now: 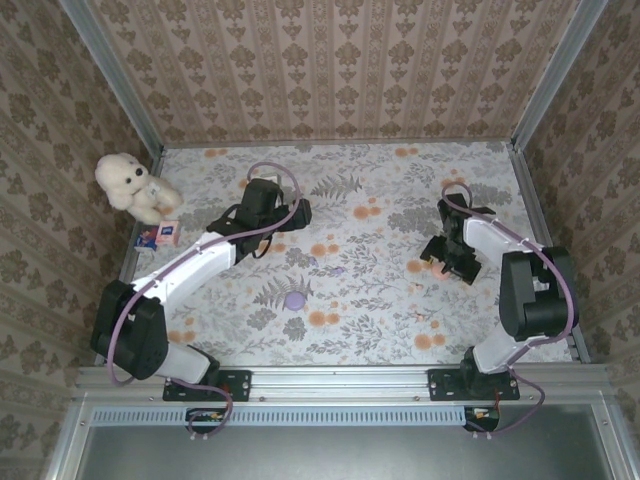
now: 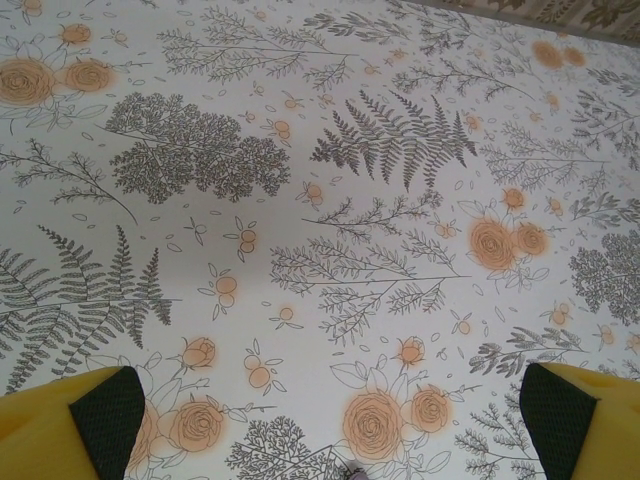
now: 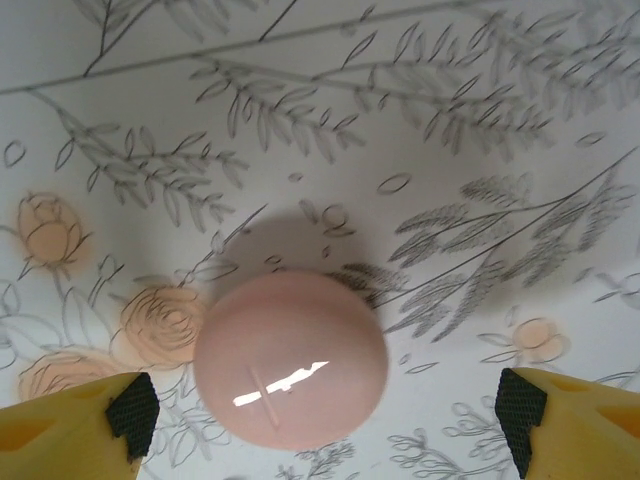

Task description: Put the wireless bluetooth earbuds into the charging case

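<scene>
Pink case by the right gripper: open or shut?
Shut: the pink case shows a smooth domed lid, no cavity visible.

The round pale-pink plastic case (image 3: 290, 358) lies at the right on the flowered cloth (image 1: 400, 190), between the right gripper's (image 1: 437, 258) parted fingers; the round purple plastic case (image 1: 294, 299) left and nearer; the tiny lilac plastic earbud (image 1: 338, 270) between both cases; the white plush bear (image 1: 130, 185) far left.

The left arm (image 1: 190, 265) and right arm (image 1: 505, 240) wear white shells over black joints, and a lilac cable (image 1: 272, 168) runs along each. The left gripper (image 2: 325, 410) and right gripper (image 3: 327, 410) have yellow fingers (image 2: 40, 430) faced with dark textured pads (image 2: 105, 410).
</scene>
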Tool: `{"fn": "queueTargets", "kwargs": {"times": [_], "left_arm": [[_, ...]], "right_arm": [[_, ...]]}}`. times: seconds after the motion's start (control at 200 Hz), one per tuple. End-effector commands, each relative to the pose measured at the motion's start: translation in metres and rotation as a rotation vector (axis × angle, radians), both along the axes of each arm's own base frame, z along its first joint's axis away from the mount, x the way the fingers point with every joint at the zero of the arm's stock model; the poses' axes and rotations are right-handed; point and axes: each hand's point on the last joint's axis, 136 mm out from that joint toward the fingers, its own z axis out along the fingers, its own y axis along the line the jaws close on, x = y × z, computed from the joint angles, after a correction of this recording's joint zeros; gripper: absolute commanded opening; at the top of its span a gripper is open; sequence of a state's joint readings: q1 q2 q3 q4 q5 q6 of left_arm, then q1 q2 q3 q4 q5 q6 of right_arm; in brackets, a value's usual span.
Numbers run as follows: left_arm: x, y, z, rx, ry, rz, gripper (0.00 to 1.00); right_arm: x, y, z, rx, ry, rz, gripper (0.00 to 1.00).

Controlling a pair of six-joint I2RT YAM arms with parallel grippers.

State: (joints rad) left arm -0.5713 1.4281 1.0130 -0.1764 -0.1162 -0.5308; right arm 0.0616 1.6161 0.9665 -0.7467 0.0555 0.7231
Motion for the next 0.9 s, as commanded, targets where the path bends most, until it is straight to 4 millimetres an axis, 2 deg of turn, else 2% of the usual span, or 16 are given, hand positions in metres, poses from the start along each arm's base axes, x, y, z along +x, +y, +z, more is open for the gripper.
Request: {"fn": "queueTargets", "kwargs": {"times": [0.0,0.21,0.445,0.48,0.895], "left_arm": [[0.004,-0.008,0.007,0.006,-0.014,-0.014,1.00],[0.003,-0.011,0.008,0.011,-0.017,-0.021,1.00],[0.003,-0.012,0.007,0.013,-0.015,-0.022,1.00],[0.003,-0.013,0.006,0.013,-0.013,-0.023,1.00],[0.001,-0.018,0.004,0.025,-0.009,-0.028,1.00]], "right_arm": [[0.010,0.019,0.001,0.120,-0.070,-0.050,0.91],[0.020,0.032,-0.006,0.199,-0.100,-0.069,0.90],[0.031,0.050,0.000,0.276,-0.134,-0.072,0.88],[0.038,0.056,0.003,0.290,-0.161,-0.064,0.88],[0.068,0.125,0.022,0.355,-0.181,0.095,0.86]]}}
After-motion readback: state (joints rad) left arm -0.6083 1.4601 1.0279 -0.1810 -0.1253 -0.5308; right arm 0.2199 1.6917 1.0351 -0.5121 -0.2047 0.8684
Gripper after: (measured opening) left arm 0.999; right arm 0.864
